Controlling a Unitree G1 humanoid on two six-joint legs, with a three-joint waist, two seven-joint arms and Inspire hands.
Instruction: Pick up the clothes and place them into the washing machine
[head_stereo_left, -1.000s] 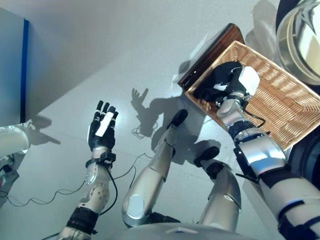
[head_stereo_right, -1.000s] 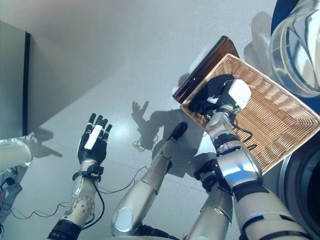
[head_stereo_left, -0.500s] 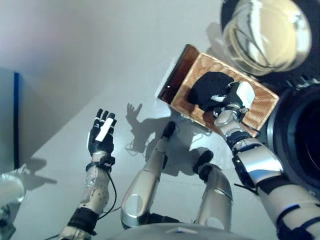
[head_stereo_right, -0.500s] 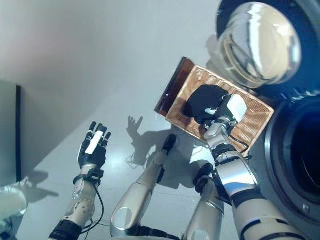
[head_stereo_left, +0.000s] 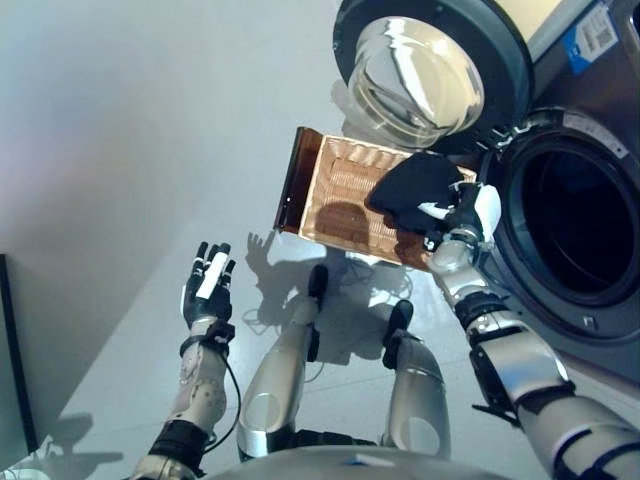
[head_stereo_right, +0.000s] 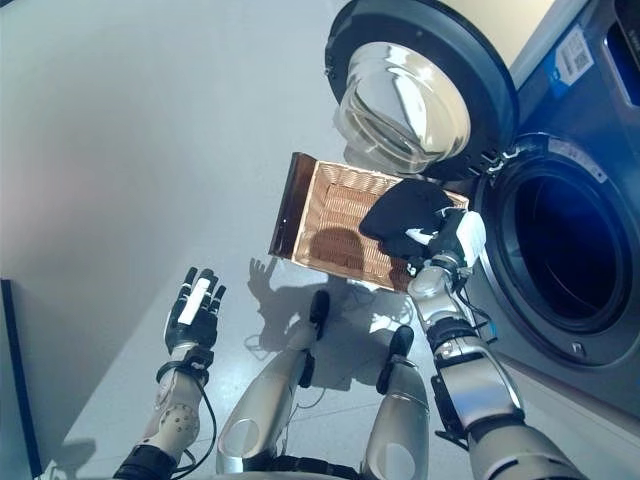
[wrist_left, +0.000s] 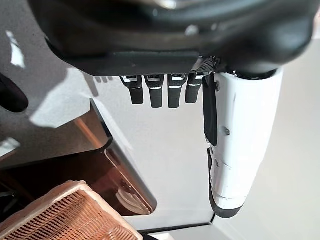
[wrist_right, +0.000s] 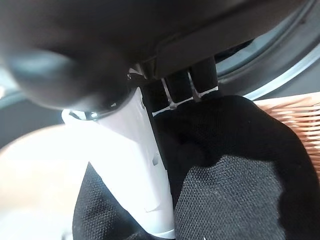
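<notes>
The right hand (head_stereo_left: 470, 215) has a grip on the black cloth (head_stereo_left: 415, 188), its white-capped thumb pressed into the fabric on one side and the dark fingers (wrist_right: 192, 80) curled in on the other, as the right wrist view shows from close up. The cloth bunches out past the fingertips and hangs over the near-right corner of the wicker basket (head_stereo_left: 340, 195); whether its lower folds touch the weave, I cannot tell. Just beyond the back of that hand gapes the washer (head_stereo_left: 580, 220), its round mouth dark, with the glass door (head_stereo_left: 420, 70) swung wide and sitting just past the basket's far edge. The cloth is outside the drum, between basket and opening.

The basket lies on the pale floor (head_stereo_left: 130, 150) with a brown panel (head_stereo_left: 291, 180) standing along its left side; the weave away from the cloth shows bare.

Over on the other side, the left hand (head_stereo_left: 206, 290) is raised well apart from all of this, palm toward the camera, fingers (wrist_left: 155, 92) straight and spread, holding nothing. Past its fingertips in the left wrist view sit a corner of the basket and the brown panel.
</notes>
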